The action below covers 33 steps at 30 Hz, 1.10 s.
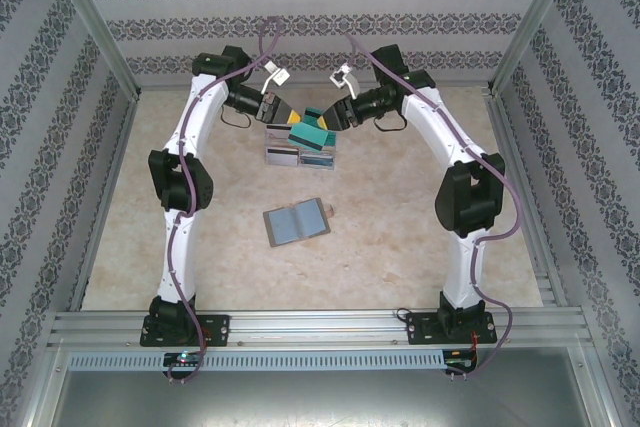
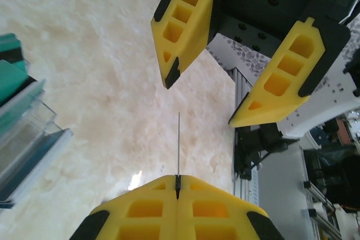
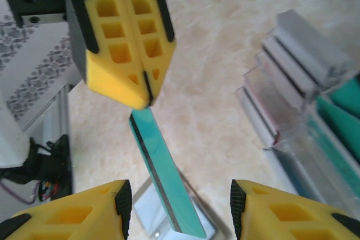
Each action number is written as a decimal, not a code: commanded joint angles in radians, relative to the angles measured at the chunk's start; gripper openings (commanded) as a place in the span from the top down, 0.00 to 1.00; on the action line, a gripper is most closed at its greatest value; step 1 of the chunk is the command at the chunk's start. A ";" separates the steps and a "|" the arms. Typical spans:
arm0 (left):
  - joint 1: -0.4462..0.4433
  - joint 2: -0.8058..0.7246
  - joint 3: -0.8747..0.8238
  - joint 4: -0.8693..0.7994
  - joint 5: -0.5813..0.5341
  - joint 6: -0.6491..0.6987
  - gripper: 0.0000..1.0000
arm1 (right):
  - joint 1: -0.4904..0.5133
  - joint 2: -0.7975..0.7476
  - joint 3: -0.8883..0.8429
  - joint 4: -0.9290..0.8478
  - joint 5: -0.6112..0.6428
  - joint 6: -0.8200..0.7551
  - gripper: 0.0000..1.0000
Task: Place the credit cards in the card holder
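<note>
Left gripper point(image 2: 178, 179), at the bottom edge of the left wrist view, is clamped on a teal credit card point(image 2: 179, 139) seen edge-on. Right gripper point(image 2: 201, 102), above it, has its jaws apart, with the card between them and clear of both. Card holder point(image 1: 297, 220) lies open at frame centre of the top view, below the clear tray point(image 3: 264, 113), which holds further cards point(image 1: 312, 156).

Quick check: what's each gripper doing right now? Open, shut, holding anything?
Left gripper: shut, pinching a teal card by one end.
Right gripper: open, holding nothing, close to that card.
</note>
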 commanded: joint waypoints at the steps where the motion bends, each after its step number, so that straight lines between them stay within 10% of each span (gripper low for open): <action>1: 0.003 -0.047 -0.021 -0.201 0.050 0.171 1.00 | 0.025 0.029 0.045 -0.102 -0.087 -0.051 0.51; 12: 0.003 -0.071 -0.025 -0.209 0.080 0.194 1.00 | 0.063 0.045 0.034 -0.168 -0.093 -0.084 0.54; 25: -0.003 -0.063 -0.025 -0.222 0.066 0.198 1.00 | 0.085 0.074 0.074 -0.208 -0.104 -0.098 0.96; 28: -0.003 -0.071 -0.032 -0.184 0.057 0.157 0.64 | 0.090 0.050 0.025 -0.162 -0.096 -0.055 1.00; 33: 0.025 -0.174 -0.253 0.042 0.057 -0.013 0.57 | 0.116 -0.125 -0.333 0.214 0.019 0.206 1.00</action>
